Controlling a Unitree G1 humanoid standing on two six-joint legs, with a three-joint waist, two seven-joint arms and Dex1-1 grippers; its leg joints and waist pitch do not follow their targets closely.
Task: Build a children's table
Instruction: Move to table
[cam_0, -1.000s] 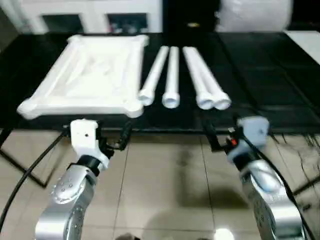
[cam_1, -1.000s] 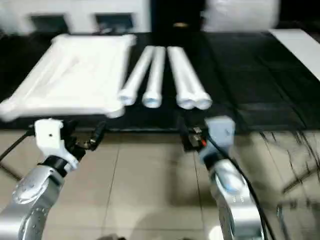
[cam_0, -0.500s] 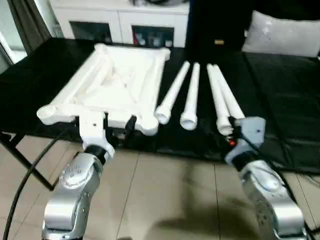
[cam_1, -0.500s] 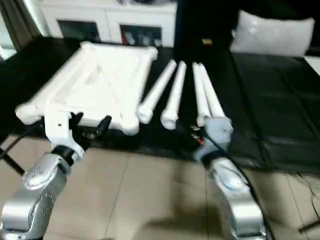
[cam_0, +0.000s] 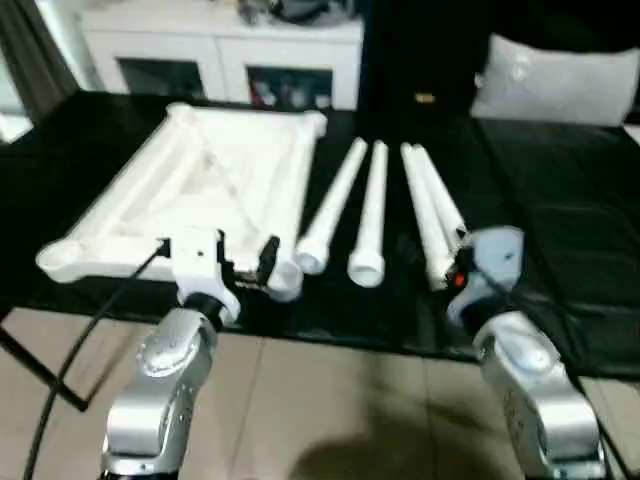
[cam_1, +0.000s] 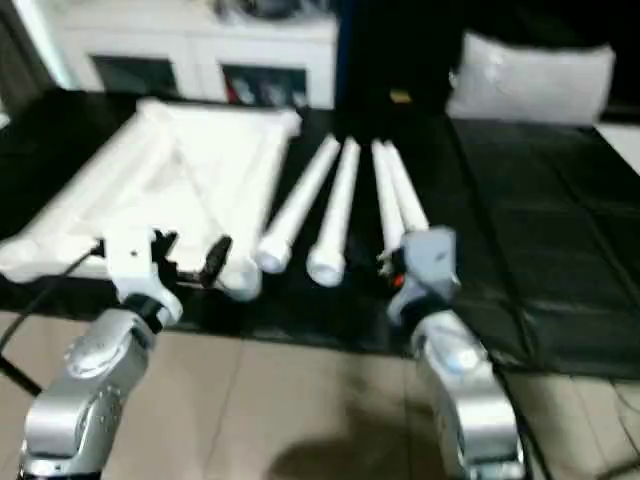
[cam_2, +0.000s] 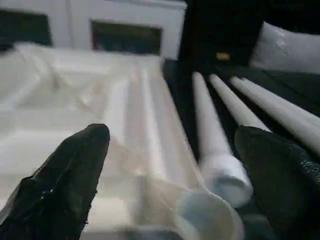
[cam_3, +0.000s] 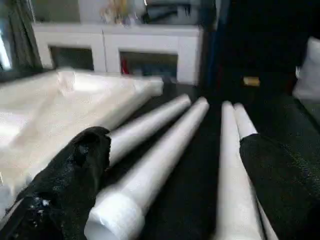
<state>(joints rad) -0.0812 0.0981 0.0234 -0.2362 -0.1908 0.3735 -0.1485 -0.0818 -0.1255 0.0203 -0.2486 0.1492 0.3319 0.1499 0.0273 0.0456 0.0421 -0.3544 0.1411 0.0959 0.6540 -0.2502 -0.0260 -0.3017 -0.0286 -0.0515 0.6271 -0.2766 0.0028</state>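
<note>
No writing is legible. The white table top (cam_0: 200, 195) lies underside up at centre left on the black surface (cam_0: 560, 200), four legs (cam_0: 375, 210) beside it. Left gripper (cam_0: 232, 262) and right gripper (cam_3: 175, 185) gape wide, empty, now nearer the parts than before.

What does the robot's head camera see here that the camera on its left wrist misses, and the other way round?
The left eye view alone takes in both silver forearms, the right gripper and all four legs in a row. The left wrist view alone gives a close look at the left gripper's two black fingers, spread wide by the near corner socket. Both show the tabletop upside down and the white cabinet.
</note>
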